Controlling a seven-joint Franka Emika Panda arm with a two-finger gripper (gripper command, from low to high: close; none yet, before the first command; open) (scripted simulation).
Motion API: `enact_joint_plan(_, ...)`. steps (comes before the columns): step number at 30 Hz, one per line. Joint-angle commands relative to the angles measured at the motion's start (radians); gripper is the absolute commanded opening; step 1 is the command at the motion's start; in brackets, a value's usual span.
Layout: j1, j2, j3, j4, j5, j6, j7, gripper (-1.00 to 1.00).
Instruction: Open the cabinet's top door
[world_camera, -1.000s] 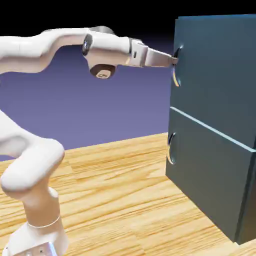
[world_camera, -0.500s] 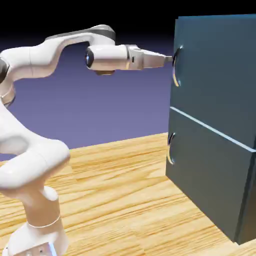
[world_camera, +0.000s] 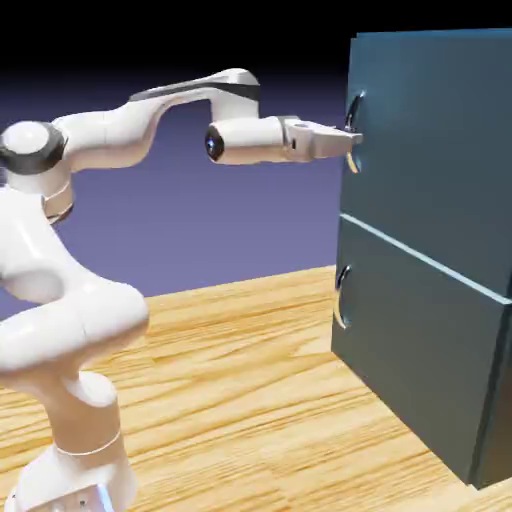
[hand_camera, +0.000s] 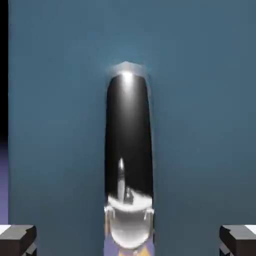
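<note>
Backed by plain blue-violet (world_camera: 230, 220), turning black toward the top; floored by the wood-grained bench (world_camera: 230, 390).

Exterior view: at the bench's right-hand side, by the exterior view's right, the teal-blue cabinet (world_camera: 495, 430). Above the pale dividing line, the top door (world_camera: 435, 140), looking flush and closed; below, the lower door (world_camera: 420, 340) with a like handle (world_camera: 341, 310). Near the top door's edge on the exterior view's left, the curved upper handle (world_camera: 352, 163), long axis upright. From the exterior view's left, the white arm (world_camera: 110, 140), reaching nearly level, with jaws right at the middle to lower part of that handle. Contact impossible to confirm from here.

Hand view: behind everything, flat teal door surface. Down the middle, the same upper handle, dark and shiny, running lengthwise toward the bottom edge. To either side, fingertips (hand_camera: 17, 240), spread well apart, with visible gaps to the handle and no pinch on it.

Probably at the point of gripping: need to draw the jaws together across the handle's narrow width, then pull back toward the arm, following the door's swing. Might slip along the smooth curve if closed off-centre.
</note>
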Motion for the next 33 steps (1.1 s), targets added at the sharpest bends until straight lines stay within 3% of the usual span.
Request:
enact_joint_plan(1, 0.034, -0.004, -0.025, -0.036, 0.002, -0.027, -0.009, -1.0)
enact_joint_plan(20, 0.686, -0.148, -0.625, -0.682, -0.282, -0.536, -0.07, -1.0)
enact_joint_plan(33, 0.83, -0.307, -1.097, -0.899, -0.729, -0.885, -0.022, -1.0)
